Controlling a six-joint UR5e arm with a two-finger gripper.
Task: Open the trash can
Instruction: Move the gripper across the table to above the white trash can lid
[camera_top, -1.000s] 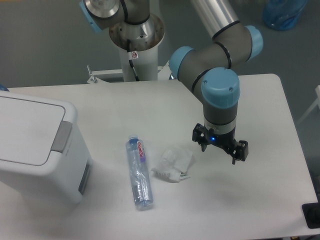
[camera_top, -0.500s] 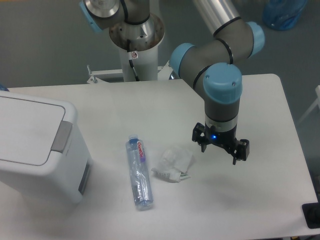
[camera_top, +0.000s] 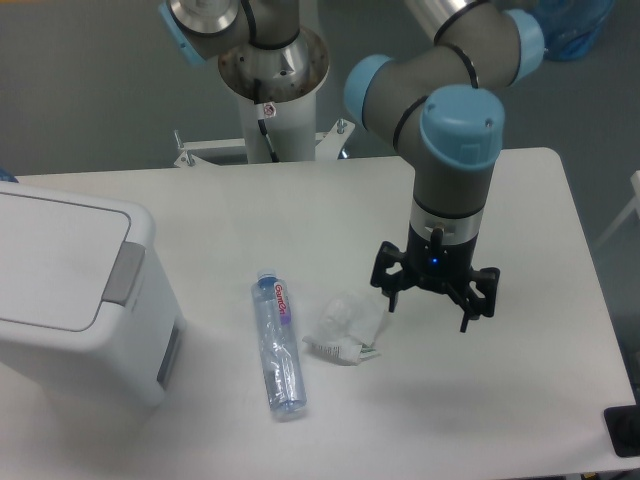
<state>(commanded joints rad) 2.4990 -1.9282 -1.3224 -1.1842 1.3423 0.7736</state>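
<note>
Moved: your gripper (camera_top: 436, 297) has turned at the wrist since a sec ago; fingers now spread more side-on to the cam, and the wrist housing sits a bit higher and further right. Bin, bottle and wrapper haven't shifted.

Gripper state: wide open, holding nothing, hanging over bare table (camera_top: 300, 205) right of centre, fingers pointing down.

Trash can: trash can (camera_top: 75, 290) sits at the table's left edge, partly cut off by the frame; lid (camera_top: 55, 260) down flat, so not opened yet. Grey push tab (camera_top: 122, 272) is on the lid's right edge, i.e. the side facing you.

Key relation: bin lies well apart to the left of the gripper, about level w/ it in depth. Tab's long axis runs near-far, so you'd approach leftward and come down on it from above. Only one arm, so no choice there.

In the way: crumpled white wrapper (camera_top: 344, 327) is just left of the gripper, slightly nearer; clear bottle (camera_top: 277, 344) lies beyond it, long axis near-far, between wrapper and bin. A straight low sweep left would likely clip both. Travel high, or pass on the far side of them.

Other: robot base column (camera_top: 270, 85) stands at the far edge, clear of that path.

Risk: tab is narrow; an off-centre press prob. just pushes on the lid.
</note>
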